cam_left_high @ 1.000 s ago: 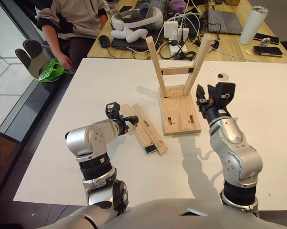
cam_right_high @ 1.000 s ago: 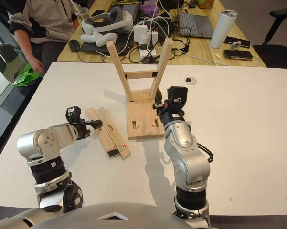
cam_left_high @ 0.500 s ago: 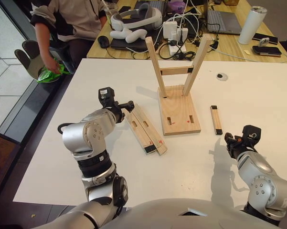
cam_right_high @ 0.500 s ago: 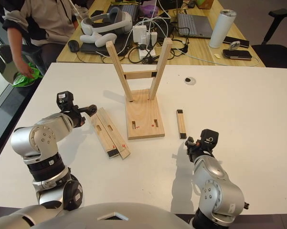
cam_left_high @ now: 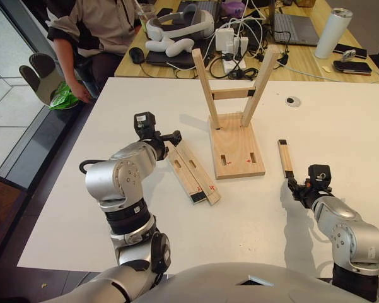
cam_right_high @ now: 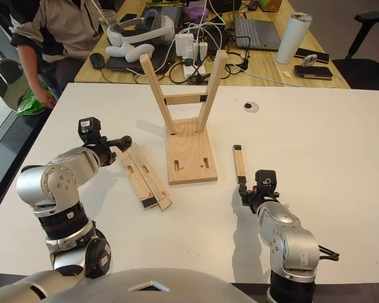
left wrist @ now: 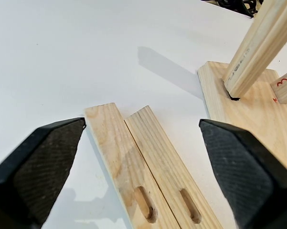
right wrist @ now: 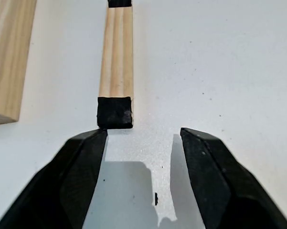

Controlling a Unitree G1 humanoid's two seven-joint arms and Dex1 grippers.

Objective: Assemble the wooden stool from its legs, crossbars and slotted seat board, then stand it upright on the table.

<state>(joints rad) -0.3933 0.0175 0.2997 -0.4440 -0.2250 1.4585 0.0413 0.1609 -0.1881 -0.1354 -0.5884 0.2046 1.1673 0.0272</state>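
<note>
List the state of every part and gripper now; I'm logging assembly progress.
seat board: flat on table, two slots empty
fitted legs: two, standing up from the board
fitted crossbar: joined between them
loose legs: two, flat, side by side
loose crossbar: flat, ungripped
left gripper: open, at loose legs' ends
right gripper: open, short of loose crossbar's end

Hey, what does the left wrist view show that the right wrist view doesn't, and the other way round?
Only the left wrist view: two slotted legs lying side by side ahead of the open left gripper, and a leg standing in the seat board. Only the right wrist view: the black-tipped crossbar lying just ahead of the open right gripper. Both: the white table and part of the seat board.
</note>
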